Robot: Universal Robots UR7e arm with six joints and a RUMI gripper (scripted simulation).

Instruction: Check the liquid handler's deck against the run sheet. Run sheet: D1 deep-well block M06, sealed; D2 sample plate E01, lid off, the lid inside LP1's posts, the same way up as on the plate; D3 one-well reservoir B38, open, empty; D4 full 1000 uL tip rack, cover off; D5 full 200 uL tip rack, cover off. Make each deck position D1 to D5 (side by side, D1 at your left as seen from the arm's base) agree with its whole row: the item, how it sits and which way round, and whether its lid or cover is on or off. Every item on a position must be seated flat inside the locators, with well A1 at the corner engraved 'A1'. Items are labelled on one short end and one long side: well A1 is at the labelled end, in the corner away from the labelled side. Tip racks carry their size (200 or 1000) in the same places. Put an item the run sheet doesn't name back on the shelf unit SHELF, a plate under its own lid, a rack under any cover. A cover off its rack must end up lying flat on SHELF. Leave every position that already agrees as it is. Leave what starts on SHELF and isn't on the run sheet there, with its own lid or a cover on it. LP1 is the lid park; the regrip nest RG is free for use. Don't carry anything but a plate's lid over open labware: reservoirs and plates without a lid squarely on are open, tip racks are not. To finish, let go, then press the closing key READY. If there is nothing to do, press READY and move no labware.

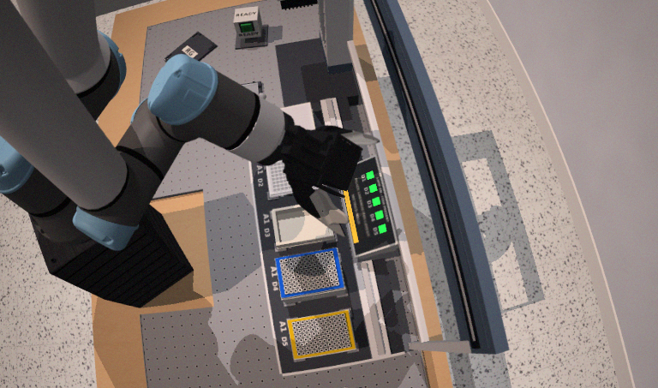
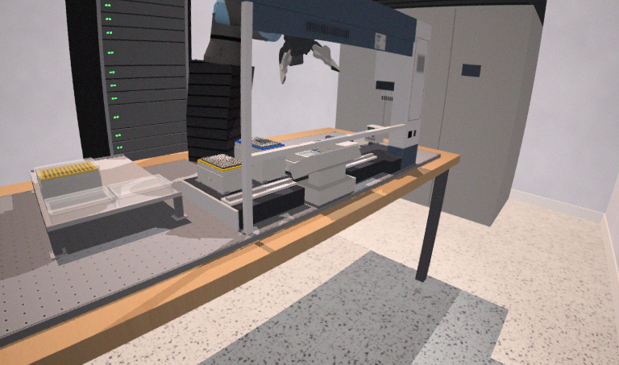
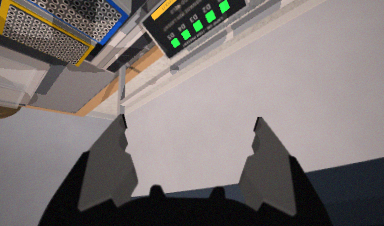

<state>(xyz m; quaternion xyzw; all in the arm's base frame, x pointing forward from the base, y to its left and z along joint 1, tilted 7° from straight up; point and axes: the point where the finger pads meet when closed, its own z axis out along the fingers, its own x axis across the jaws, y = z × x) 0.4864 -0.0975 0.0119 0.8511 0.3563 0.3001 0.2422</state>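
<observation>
Gripper (image 1: 342, 177) spread wide and empty, high over the deck beside the status panel (image 1: 373, 202).

From the panel: its five lamps all glow green; the sample plate (image 1: 277, 177) at D2 and the open reservoir (image 1: 302, 224) at D3 lie just on its arm side, the blue-framed tip rack (image 1: 308, 271) and yellow-framed tip rack (image 1: 320, 334) further along, D1 hidden under the wrist. The READY key (image 1: 248, 26) stands well off past D1. If the rows do agree, I judge pressing it is what remains: route around the open labware and come down squarely.

Pale grey walls (image 2: 575, 92), speckled cream floor (image 2: 525, 260), wooden-edged table (image 2: 292, 246), black server rack (image 2: 141, 69), grey cabinet (image 2: 483, 114).
</observation>
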